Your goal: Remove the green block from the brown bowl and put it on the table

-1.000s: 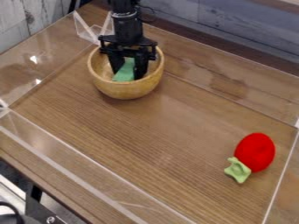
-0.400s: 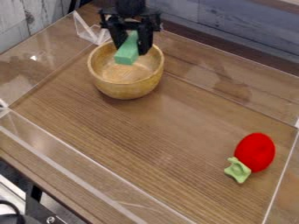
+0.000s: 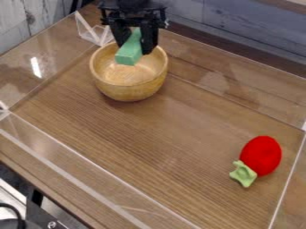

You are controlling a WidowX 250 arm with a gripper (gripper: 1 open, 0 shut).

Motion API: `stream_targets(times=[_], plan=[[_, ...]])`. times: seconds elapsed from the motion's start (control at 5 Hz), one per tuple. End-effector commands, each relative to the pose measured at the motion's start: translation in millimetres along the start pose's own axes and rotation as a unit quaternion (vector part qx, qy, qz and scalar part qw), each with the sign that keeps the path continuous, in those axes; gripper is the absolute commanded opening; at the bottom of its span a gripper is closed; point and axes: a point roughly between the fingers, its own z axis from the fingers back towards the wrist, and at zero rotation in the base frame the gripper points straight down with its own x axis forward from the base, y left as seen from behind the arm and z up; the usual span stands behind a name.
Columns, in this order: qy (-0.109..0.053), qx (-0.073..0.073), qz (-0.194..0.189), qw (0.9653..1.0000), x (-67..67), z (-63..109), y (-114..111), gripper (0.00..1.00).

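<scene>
The green block [image 3: 128,53] hangs tilted between the black fingers of my gripper [image 3: 131,45], which is shut on it just above the back rim of the brown bowl [image 3: 129,79]. The light-brown wooden bowl stands at the back left of the wood-grain table [image 3: 167,134], and its pale inside shows nothing in it. The arm reaches down from the top edge of the view.
A red toy fruit [image 3: 260,154] with a pale green leaf [image 3: 245,174] lies at the right front. Clear acrylic walls [image 3: 36,63] run round the table's edges, close behind and left of the bowl.
My gripper has risen out of the bowl with the green block in its fingers. The block was down inside the bowl a second ago and now hangs above the rim.
</scene>
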Motion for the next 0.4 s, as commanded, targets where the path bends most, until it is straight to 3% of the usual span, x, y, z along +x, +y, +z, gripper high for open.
stream_targets(times=[0.0, 0.2], plan=[[-0.026, 0.001, -0.044, 0.9987, -9.2, 17.0, -25.6, 0.00], [-0.019, -0.001, -0.072, 0.9972, -14.0, 2.6, -52.5, 0.00]])
